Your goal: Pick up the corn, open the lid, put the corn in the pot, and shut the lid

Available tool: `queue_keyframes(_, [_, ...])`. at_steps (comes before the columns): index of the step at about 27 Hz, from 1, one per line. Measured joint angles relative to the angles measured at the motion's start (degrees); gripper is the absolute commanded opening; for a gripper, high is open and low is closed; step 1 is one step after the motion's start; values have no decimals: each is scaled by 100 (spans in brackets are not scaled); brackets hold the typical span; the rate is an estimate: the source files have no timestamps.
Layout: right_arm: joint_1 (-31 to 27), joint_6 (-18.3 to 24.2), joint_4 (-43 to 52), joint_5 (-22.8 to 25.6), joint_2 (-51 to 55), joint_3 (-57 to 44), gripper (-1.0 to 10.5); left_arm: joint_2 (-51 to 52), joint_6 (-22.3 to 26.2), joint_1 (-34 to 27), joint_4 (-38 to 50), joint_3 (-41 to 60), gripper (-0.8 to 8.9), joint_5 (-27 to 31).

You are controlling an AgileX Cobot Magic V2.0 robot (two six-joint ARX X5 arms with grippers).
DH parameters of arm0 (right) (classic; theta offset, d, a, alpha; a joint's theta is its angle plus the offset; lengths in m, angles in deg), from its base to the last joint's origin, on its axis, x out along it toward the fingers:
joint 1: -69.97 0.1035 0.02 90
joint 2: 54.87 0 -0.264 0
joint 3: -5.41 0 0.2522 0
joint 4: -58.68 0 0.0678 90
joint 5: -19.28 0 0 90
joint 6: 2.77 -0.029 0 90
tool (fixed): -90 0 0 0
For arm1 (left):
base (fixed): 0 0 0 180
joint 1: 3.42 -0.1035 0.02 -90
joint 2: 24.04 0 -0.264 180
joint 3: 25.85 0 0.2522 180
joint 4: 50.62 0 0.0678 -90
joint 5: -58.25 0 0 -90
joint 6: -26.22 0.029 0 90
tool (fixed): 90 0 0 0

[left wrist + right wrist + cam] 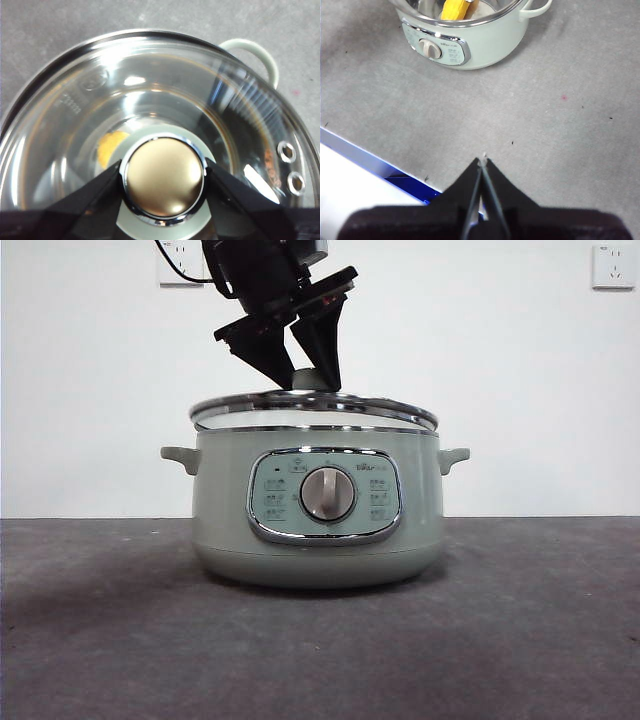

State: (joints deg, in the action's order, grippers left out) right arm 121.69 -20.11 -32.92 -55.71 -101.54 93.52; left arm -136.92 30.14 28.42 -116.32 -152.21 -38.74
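Note:
The pale green pot (230, 500) stands mid-table, with its dial (328, 493) facing the front camera. The glass lid (380, 408) lies over its rim, slightly tilted, with the left side higher. My left gripper (312, 380) comes down from above and is shut on the lid's knob (162, 177). The yellow corn (111, 147) lies inside the pot, seen through the glass, and also shows in the right wrist view (454, 9). My right gripper (483, 161) is shut and empty above bare table, well away from the pot (490, 45).
The grey table (520, 620) spreads around the pot. A white wall with two sockets (180, 265) (612, 267) stands behind. A blue and white edge (370, 175) lies beside my right gripper. A pot handle (255, 52) sticks out past the lid.

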Motion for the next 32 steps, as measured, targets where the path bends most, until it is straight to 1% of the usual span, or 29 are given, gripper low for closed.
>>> queue_keyframes(17, [2,-2,0,0,0,0,-12,-238,52,0,98,-168,-9,72])
queue_keyframes(22, [2,-2,0,7,0,0,-12,-240,125,13,57,-184,-9,249])
queue_keyframes(24, [2,-2,0,4,0,0,-12,-267,232,26,55,-192,-9,374])
queue_keyframes(28, [2,-2,0,7,0,0,-12,-271,269,50,35,-203,-8,455])
queue_keyframes(31, [2,-2,0,9,0,0,-12,-271,273,48,33,-205,13,332])
queue_keyframes(32, [2,-2,0,9,0,0,-12,-273,273,48,35,-205,89,289])
